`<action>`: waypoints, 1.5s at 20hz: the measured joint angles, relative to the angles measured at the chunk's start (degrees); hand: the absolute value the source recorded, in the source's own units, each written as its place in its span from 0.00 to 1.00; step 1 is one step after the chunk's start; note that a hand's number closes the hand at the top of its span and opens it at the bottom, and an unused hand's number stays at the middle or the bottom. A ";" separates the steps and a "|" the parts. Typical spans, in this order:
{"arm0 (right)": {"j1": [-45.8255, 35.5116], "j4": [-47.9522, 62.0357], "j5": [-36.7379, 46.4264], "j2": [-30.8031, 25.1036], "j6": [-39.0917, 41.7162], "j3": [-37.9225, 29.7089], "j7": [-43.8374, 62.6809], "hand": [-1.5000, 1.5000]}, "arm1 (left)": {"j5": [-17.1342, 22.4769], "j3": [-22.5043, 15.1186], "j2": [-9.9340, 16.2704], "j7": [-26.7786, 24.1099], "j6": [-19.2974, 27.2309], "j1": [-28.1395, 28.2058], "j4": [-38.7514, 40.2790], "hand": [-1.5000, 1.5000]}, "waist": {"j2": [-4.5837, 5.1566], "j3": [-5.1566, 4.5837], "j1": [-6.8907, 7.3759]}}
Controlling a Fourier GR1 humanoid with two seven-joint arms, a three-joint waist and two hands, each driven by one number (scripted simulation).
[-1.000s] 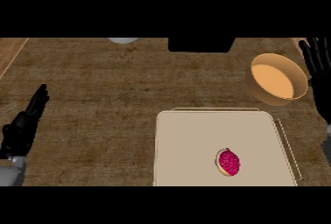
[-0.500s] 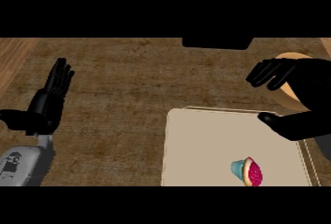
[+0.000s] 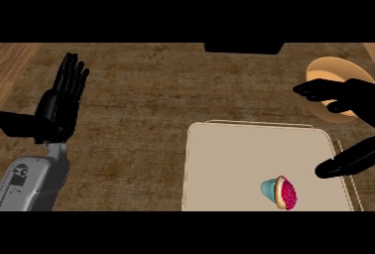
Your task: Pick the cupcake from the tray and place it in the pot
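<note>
Cupcake still lies on the tray; right hand has shifted rightward, fingers spread, holding nothing.

The right hand overlaps the pot, hiding its lower right side; the picture's right edge cuts off both the hand and the pot. The tray runs past the lower band. A dark object at the top edge is cut off, unidentifiable.

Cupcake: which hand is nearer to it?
Right. The right hand is above the tray's right side, up-right of the cupcake; the left hand rests open far left.
</note>
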 measured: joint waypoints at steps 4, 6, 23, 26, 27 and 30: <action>0.64 0.83 8.95 -4.84 -3.22 1.95 -5.29 0.00 | -0.15 -0.16 -0.33 0.72 0.54 0.18 -0.53 0.50 | -0.28 -0.10 -0.27; 0.82 0.77 14.08 -6.88 -5.44 3.94 -7.81 0.00 | 0.04 0.21 -0.12 1.33 0.59 -0.26 -0.35 0.50 | -0.37 -0.16 -0.46; 1.32 8.58 38.64 -7.06 -17.49 19.38 -15.96 0.00 | -1.52 0.50 -0.75 4.56 2.12 1.85 -4.02 0.50 | -1.32 -0.56 -2.19; 1.16 10.58 40.99 -5.71 -18.80 21.12 -16.60 0.00 | -1.60 1.21 -0.48 4.89 1.83 1.33 -3.55 0.50 | -1.32 -0.57 -2.41; 0.89 11.34 41.35 -4.95 -19.23 21.46 -16.83 0.00 | -1.96 0.89 -0.96 4.59 2.03 1.55 -3.61 0.50 | -1.31 -0.57 -2.41; 1.88 11.84 42.58 -3.87 -20.79 22.63 -17.67 0.00 | -2.01 1.13 -1.16 4.33 1.68 2.24 -3.85 0.50 | -1.36 -0.58 -2.62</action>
